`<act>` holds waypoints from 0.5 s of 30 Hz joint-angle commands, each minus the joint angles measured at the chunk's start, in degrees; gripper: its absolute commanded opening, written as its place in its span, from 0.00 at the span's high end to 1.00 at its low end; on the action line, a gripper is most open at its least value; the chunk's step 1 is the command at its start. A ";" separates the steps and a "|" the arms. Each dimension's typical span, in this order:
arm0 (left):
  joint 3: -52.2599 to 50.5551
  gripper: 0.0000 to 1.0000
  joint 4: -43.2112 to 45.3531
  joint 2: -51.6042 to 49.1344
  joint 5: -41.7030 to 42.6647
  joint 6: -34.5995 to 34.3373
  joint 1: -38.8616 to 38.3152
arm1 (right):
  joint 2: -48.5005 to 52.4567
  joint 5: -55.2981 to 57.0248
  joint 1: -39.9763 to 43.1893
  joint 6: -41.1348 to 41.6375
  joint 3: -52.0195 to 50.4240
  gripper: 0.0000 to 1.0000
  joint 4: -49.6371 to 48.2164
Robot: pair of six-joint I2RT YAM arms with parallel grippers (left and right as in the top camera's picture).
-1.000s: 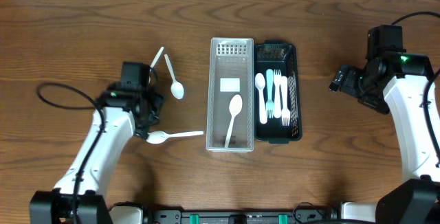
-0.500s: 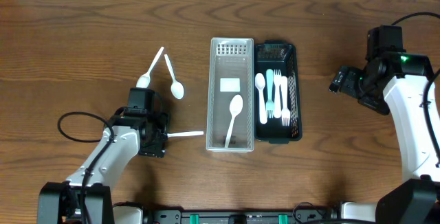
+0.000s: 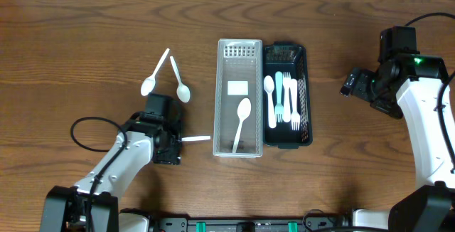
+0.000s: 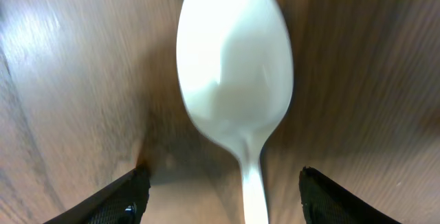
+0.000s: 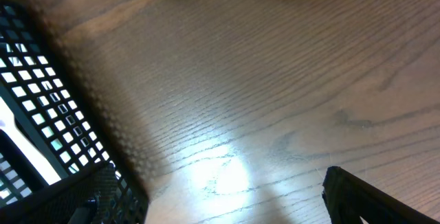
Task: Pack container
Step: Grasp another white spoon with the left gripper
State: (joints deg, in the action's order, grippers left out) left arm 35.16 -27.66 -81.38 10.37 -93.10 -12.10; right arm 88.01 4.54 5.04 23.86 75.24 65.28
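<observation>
While the left gripper hangs low over the table at about 8 o'clock from the clear tray, its fingers stand wide apart and have hold of nothing. In the left wrist view they straddle the neck of a white spoon, which lies flat on the wood with its bowl out ahead of the jaws. From overhead the gripper covers that bowl, and the handle points toward 3 o'clock, its tip just beside the tray wall.

I judge the step in hand to be the pick-up of this spoon. 1 spoon already lies in the tray. 2 more spoons wait on the table at 10 o'clock from it, near each other. The black basket, touching the tray at its 3 o'clock side, holds forks and another spoon.

Next, the fingers need to drop to the wood and close squarely on the thin neck. It is a shallow, slippery target, so a skewed pinch could flick it away.

The right gripper sits at 3 o'clock beyond the basket, jaws apart, with only bare wood between them.
</observation>
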 commanded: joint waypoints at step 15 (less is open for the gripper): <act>-1.36 0.33 -1.55 -9.92 -0.31 -8.41 -1.97 | 0.17 0.59 0.24 -0.33 -0.04 0.01 0.17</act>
State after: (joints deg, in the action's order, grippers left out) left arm 38.09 -29.80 -86.21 11.29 -99.83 -13.56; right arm 88.01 4.54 5.04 23.86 75.24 65.34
